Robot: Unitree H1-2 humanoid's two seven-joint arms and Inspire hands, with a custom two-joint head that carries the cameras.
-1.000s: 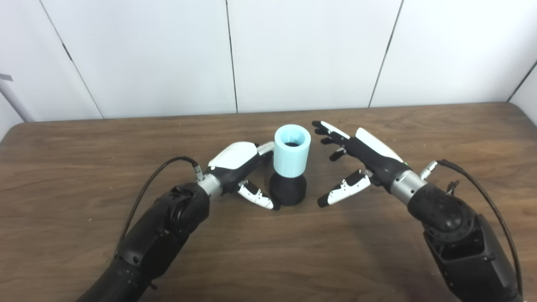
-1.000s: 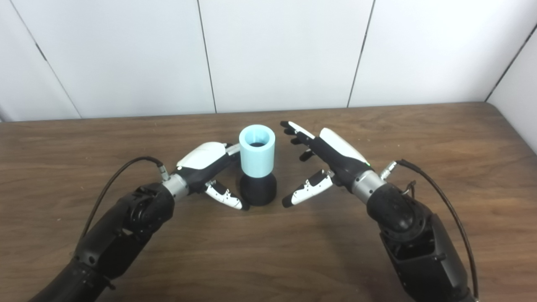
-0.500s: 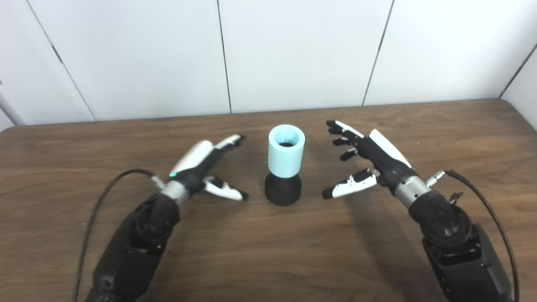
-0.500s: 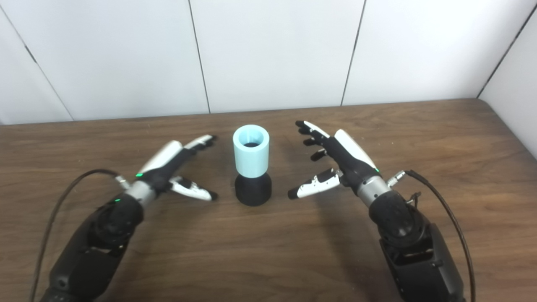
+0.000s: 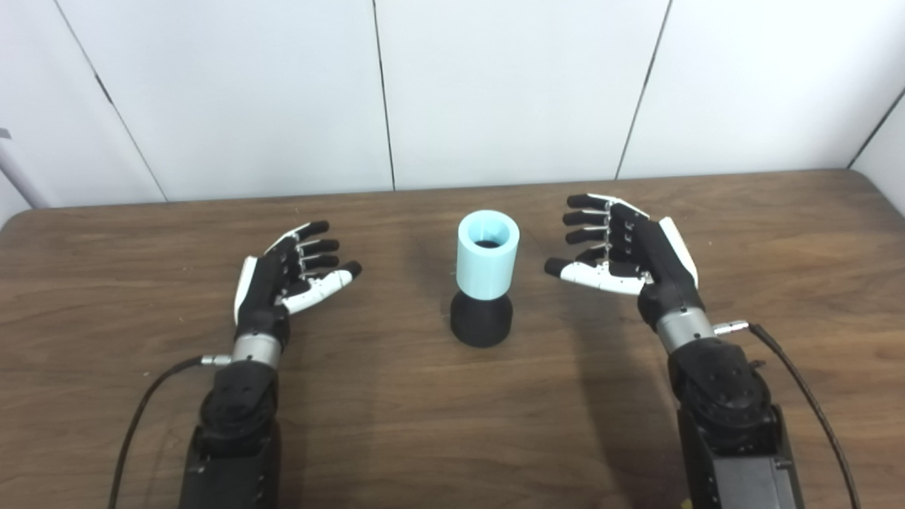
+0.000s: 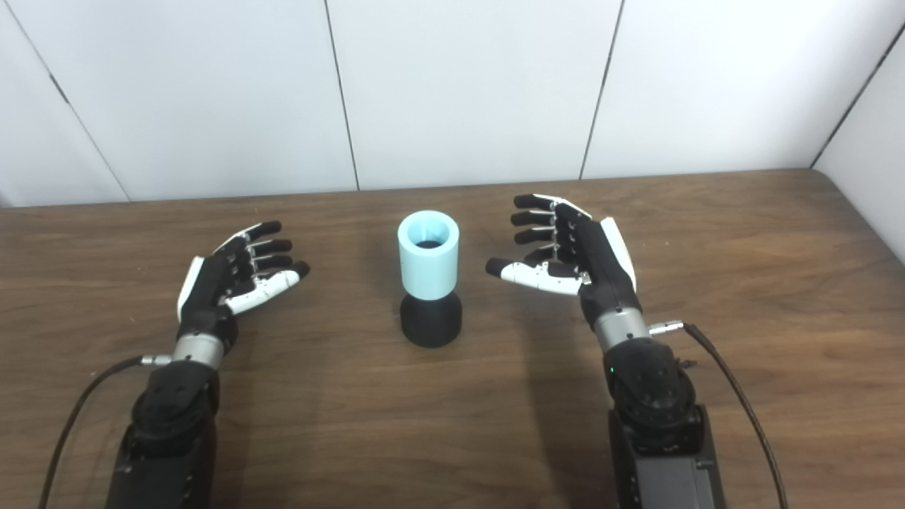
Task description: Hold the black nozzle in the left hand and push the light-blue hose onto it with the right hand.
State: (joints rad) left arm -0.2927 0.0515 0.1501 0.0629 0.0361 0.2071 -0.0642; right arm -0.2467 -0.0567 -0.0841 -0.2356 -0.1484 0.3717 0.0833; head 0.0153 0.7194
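Standing upright mid-tabletop (image 5: 424,438), the light-blue hose (image 5: 487,256) is sitting on the black nozzle (image 5: 481,319). We are seeing dark wood grain and white wall panels (image 5: 509,85) behind. Left hand (image 5: 283,279) and right hand (image 5: 629,254) are hovering either side, fingers spread, holding nothing.

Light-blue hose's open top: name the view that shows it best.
The left eye view, though barely: the light-blue cylindrical hose sits near the picture's centre, rim and dark bore fully visible. The right eye view shows the same opening equally unobstructed, just shifted left.
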